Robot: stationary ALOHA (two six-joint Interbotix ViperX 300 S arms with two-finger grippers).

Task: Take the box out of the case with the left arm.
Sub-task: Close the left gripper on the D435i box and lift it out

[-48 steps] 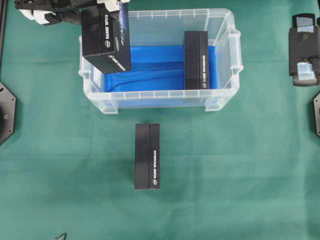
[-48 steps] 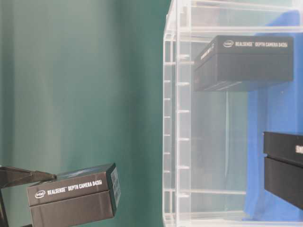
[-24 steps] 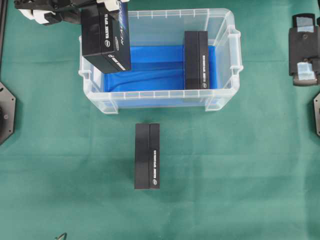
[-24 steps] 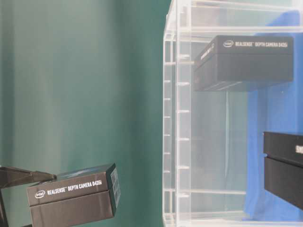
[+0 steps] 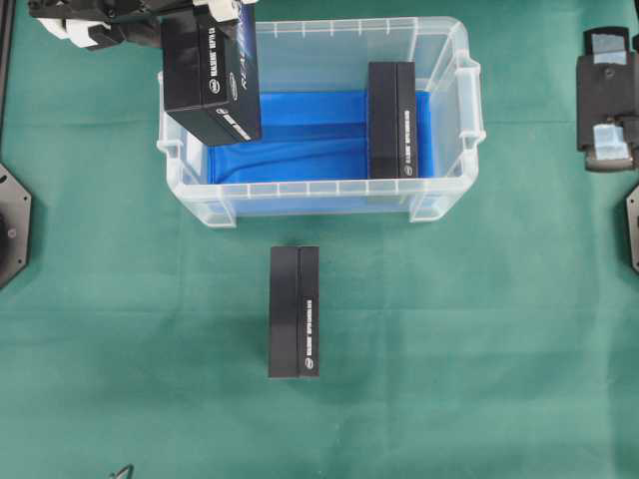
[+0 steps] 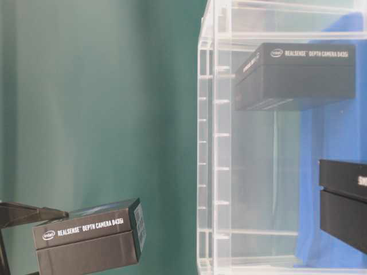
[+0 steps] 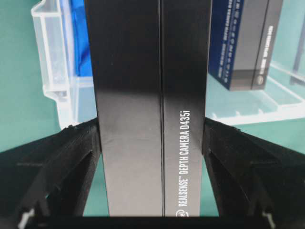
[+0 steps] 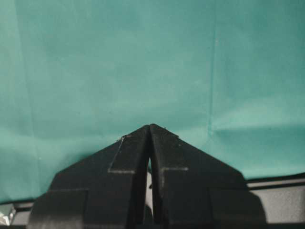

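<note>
Nothing has shifted since the earlier frames: every box, the tub and both arms sit exactly as they did a second ago.

The left gripper [image 7: 151,138] has its two black fingers [image 7: 71,157] pressed against the opposite broad faces of a black RealSense D435i camera box [image 5: 212,75], so it has a firm clamp on that box. In the overhead view the held box hangs at the tub's left end, overlapping its far-left corner and rim, tilted slightly, with the white-edged gripper head just to its left. The table-level view shows the same box [image 6: 89,238] raised and lying outside the clear wall, with green cloth behind it.

Just beyond the held box stands the case [image 5: 449,120], a clear plastic tub with side handles and a blue sheet [image 5: 300,140] on its floor. A second black box [image 5: 391,120] stands on edge inside it, towards the end away from the left gripper; the left wrist view catches it past the held box on the right, its dark blue side showing. Below the tub in the overhead view, well apart from the gripper, a third black box [image 5: 294,311] lies on the green tablecloth [image 5: 479,349].

The right gripper [image 8: 150,131] is parked off past the tub's right end, over bare cloth, its fingertips drawn together and gripping nothing. Its arm shows pale bluish patches at the overhead view's right edge.
</note>
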